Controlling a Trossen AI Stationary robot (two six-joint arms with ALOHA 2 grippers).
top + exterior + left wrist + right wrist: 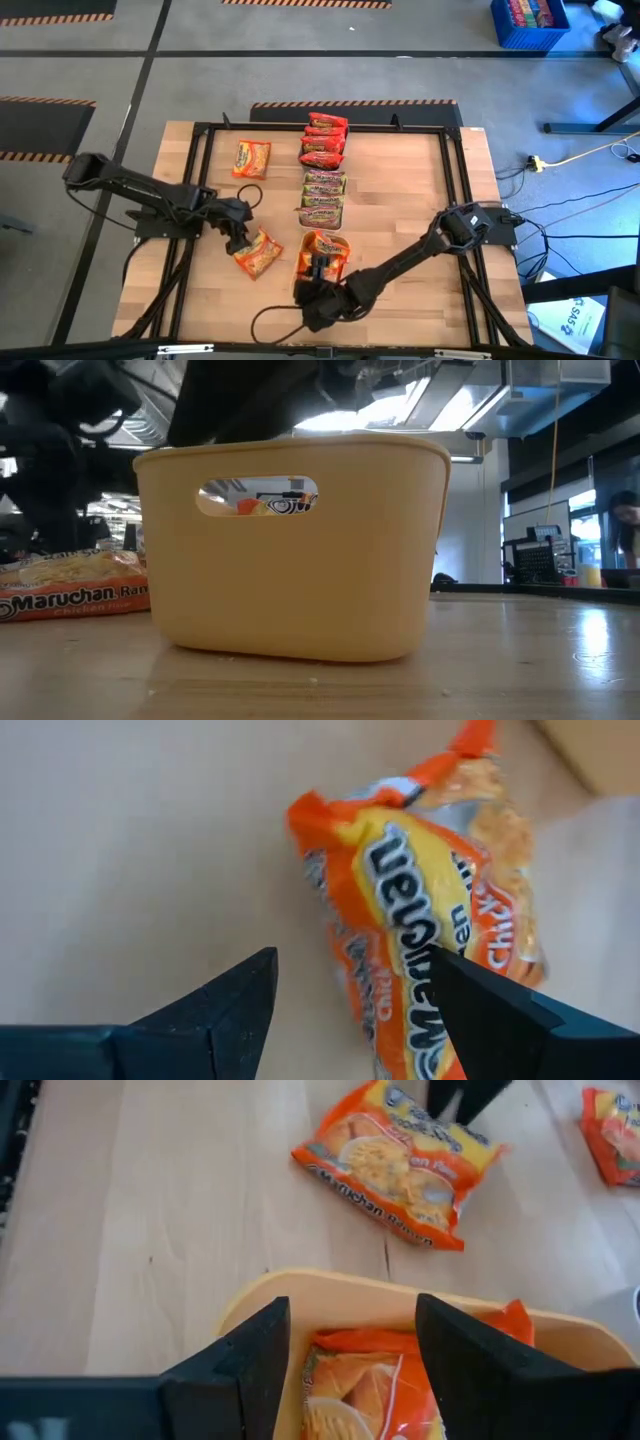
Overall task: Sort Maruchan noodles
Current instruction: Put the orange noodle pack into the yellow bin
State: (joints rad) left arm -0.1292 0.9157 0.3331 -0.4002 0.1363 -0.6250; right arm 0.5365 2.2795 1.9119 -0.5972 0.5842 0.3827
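The orange packet (258,253) is lying flat on the table (400,200), its long axis running from 1 to 7 o'clock in the high view. My left gripper (237,237) is standing at its 10 o'clock side, fingers wide apart and holding nothing. My right gripper (350,1350) is hanging half open over the yellow tray (300,1295), another orange packet (375,1390) lying between its fingers; I cannot tell if they are touching it.

Even overhead light is falling on the counter (400,200) in the high view, casting only soft shadows beneath the arms. In the low view, ceiling lamps (420,400) are glaring white while the foreground is staying slightly soft. The left wrist view is rendering the orange packet (430,930) fairly sharply at close range; the right wrist view is rendering things more softly.
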